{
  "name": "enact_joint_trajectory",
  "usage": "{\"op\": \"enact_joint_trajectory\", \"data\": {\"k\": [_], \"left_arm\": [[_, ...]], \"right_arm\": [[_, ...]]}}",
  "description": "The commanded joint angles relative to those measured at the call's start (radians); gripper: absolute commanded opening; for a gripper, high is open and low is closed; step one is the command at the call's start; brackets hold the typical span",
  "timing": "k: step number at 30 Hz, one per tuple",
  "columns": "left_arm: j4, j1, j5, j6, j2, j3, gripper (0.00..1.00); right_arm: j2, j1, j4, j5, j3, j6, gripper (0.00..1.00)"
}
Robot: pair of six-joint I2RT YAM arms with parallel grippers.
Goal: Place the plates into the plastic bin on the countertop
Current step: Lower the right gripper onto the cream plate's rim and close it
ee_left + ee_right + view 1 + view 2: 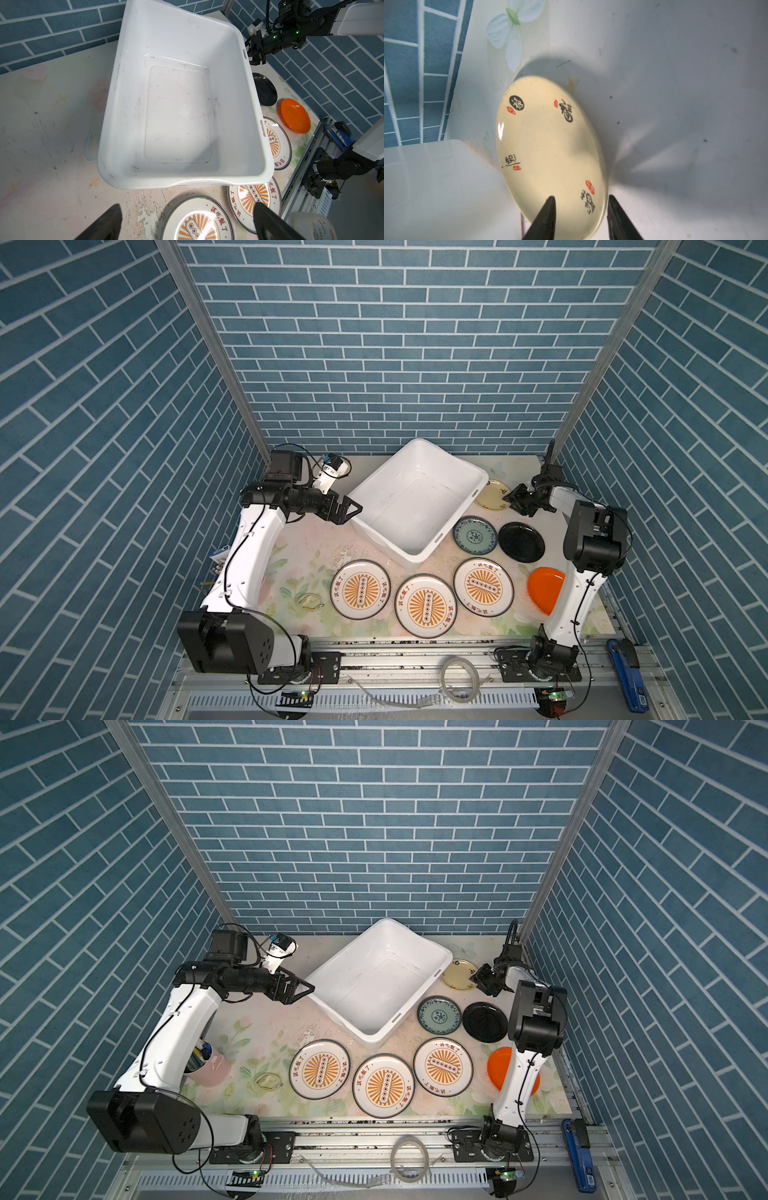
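right claw (581, 218) half-open, being straddled over pale yellow plate (550, 149) rim, grip not confirmed | plate lying near table's far right corner beside plastic bin (415, 472) | judged stiff, glossy, slippery, breakable; thin rim advised | left claw (187, 224) being held wide, empty

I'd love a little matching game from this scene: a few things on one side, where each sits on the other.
Things:
1. bin
2. yellow plate
3. orange plate
4. left hand

Places:
A. partly behind the right arm
B. between the right hand's fingers
C. empty, rear middle of the table
D. open, beside the bin's left end

Pairs: 1-C, 2-B, 3-A, 4-D
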Motion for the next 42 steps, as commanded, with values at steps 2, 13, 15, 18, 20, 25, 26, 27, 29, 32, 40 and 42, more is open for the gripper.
{"op": "enact_joint_trajectory", "data": {"k": [2,13,15,18,20,25,26,27,29,32,40,42], "left_arm": [[0.011,-0.005,0.016,0.003,-0.011,-0.019,1.00],[0.019,-0.005,0.027,-0.005,-0.010,-0.027,1.00],[0.019,-0.005,0.029,-0.006,-0.011,-0.028,0.99],[0.022,-0.005,0.031,-0.010,-0.010,-0.029,1.00],[0.022,-0.005,0.033,-0.011,-0.010,-0.030,1.00],[0.025,-0.005,0.034,-0.011,-0.013,-0.035,0.99],[0.027,-0.005,0.035,-0.011,-0.013,-0.036,1.00],[0.028,-0.005,0.036,-0.011,-0.015,-0.038,1.00],[0.031,-0.005,0.035,-0.011,-0.019,-0.043,1.00],[0.036,-0.005,0.038,-0.011,-0.021,-0.049,1.00],[0.038,-0.005,0.040,-0.013,-0.025,-0.050,1.00],[0.038,-0.005,0.042,-0.015,-0.025,-0.047,1.00]], "right_arm": [[0.016,-0.004,-0.017,0.041,0.013,0.021,0.40],[0.051,0.005,-0.052,0.047,0.070,0.031,0.36],[0.063,0.008,-0.065,0.047,0.087,0.030,0.36],[0.074,0.013,-0.077,0.047,0.104,0.031,0.33],[0.074,0.016,-0.093,0.040,0.123,0.030,0.30],[0.139,0.029,-0.132,0.037,0.163,0.030,0.26],[0.142,0.031,-0.132,0.038,0.164,0.028,0.25],[0.145,0.033,-0.134,0.042,0.165,0.028,0.23],[0.145,0.035,-0.136,0.051,0.166,0.031,0.22],[0.134,0.036,-0.134,0.062,0.157,0.033,0.18],[0.097,0.035,-0.072,0.067,0.095,0.046,0.00],[0.073,0.033,-0.045,0.083,0.066,0.055,0.00]]}}
